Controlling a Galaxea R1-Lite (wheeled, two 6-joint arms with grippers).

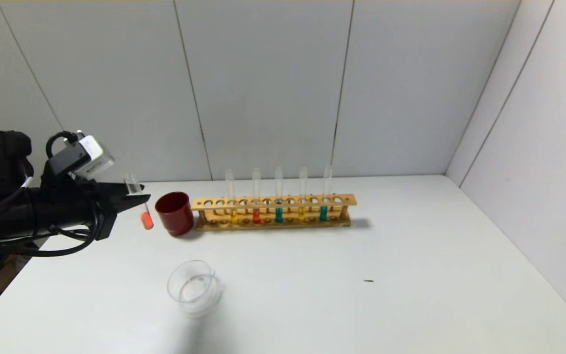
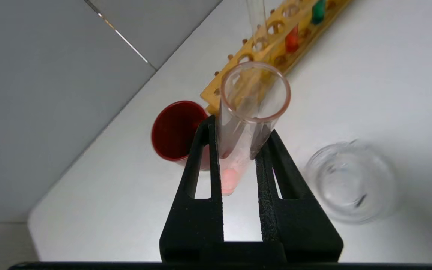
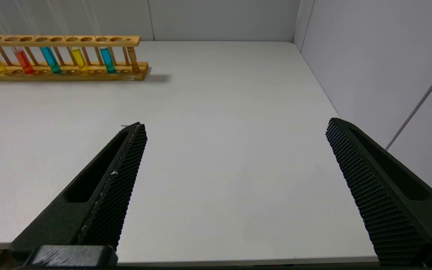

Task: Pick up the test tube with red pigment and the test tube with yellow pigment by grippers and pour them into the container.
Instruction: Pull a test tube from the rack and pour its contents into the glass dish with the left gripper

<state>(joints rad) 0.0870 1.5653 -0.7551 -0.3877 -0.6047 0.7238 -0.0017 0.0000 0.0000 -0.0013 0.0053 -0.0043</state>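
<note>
My left gripper (image 1: 138,199) is shut on the red test tube (image 1: 146,220) and holds it upright above the table, left of the dark red cup. In the left wrist view the tube (image 2: 238,150) sits between the black fingers (image 2: 201,157), mouth toward the camera. The clear glass container (image 1: 193,287) stands near the table's front, right of and nearer than the held tube; it also shows in the left wrist view (image 2: 351,183). A yellow tube (image 1: 234,215) stands in the wooden rack, with a twin yellow tube (image 1: 301,212). My right gripper (image 3: 234,131) is open and empty over bare table.
The wooden rack (image 1: 273,202) stands at the back with a second red tube (image 1: 256,215) and two teal tubes (image 1: 278,214). The dark red cup (image 1: 174,213) stands at the rack's left end. A small dark speck (image 1: 368,280) lies on the table. Walls close the back and right.
</note>
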